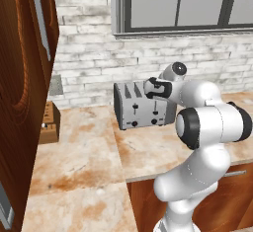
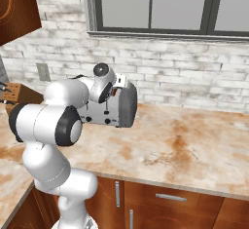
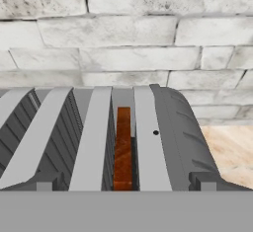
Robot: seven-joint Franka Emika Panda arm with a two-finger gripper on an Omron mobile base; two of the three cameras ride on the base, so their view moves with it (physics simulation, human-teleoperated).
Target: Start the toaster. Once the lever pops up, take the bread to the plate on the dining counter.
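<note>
We see the toaster standing on the marble-look counter close to the white brick wall, under a dark-framed window. Its long side runs along the wall, and the front with the two slider tracks and small dark knobs faces out toward us in the left base view. The slots cross the short way, from that front toward the wall.

In the hand view we look down along the toaster's top, with the slots running away from us toward the bricks. The bread sits on edge in the rightmost slot, its thin brown edge lined up with the slot and pointing at the wall.

The gripper hangs over the right part of the toaster's top, at the end of the white arm. Its fingers are hidden from us, so we cannot tell whether the claw is released or clenched.

A small wooden block stands at the left by a wall outlet, well apart from the toaster. In the right base view the arm covers part of the toaster's front.
</note>
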